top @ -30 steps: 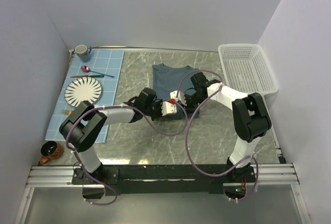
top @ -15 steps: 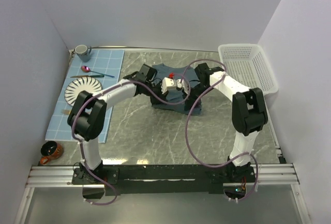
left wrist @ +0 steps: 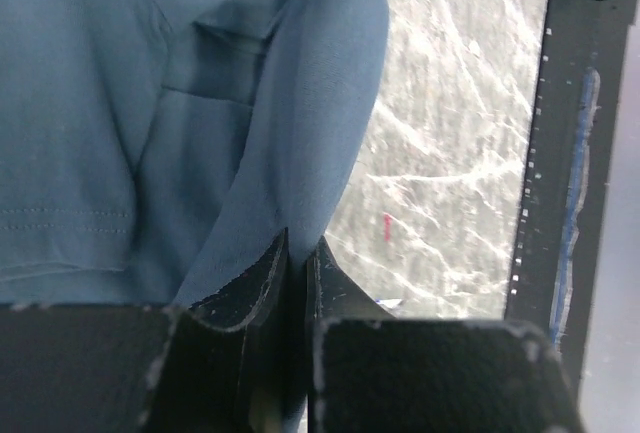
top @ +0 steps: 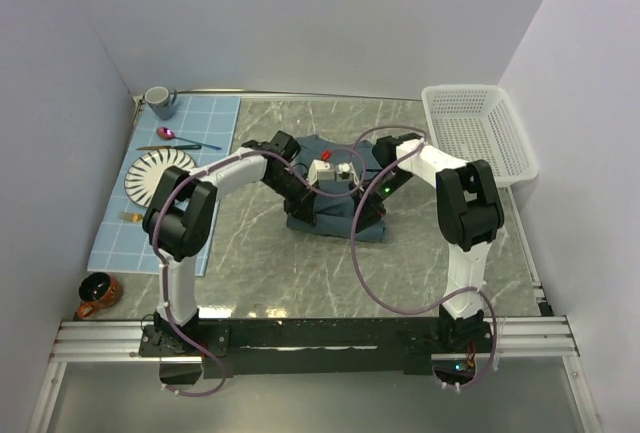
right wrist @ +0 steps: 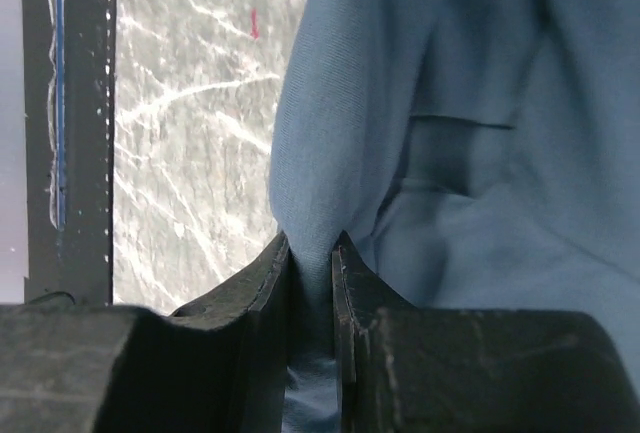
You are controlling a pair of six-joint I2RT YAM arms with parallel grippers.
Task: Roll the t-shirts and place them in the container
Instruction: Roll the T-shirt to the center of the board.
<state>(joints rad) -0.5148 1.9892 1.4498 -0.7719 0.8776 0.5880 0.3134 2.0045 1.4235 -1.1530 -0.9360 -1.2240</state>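
The dark slate-blue t-shirt (top: 335, 223) lies bunched in the middle of the marble table, with part of it raised. My left gripper (top: 318, 189) and right gripper (top: 350, 189) hang side by side over it, close together. In the left wrist view a fold of the t-shirt (left wrist: 310, 123) runs down between the black fingers (left wrist: 250, 288), and the left gripper (left wrist: 298, 253) is shut on it. In the right wrist view the right gripper (right wrist: 312, 248) is likewise shut on a pinched ridge of the t-shirt (right wrist: 330, 133). The cloth hides the collar.
A white basket (top: 480, 133) stands at the back right. On the left a light blue placemat (top: 215, 123) carries a striped plate (top: 162, 175), a spoon (top: 178, 138) and a grey mug (top: 158, 101). A brown mug (top: 97, 294) sits at the front left. The black rail (top: 300, 335) borders the near edge.
Both grippers have risen a little with the shirt in their jaws, staying almost in place over the table. The left jaws tightened on the cloth, and the shirt now lies folded and bunched beneath them.
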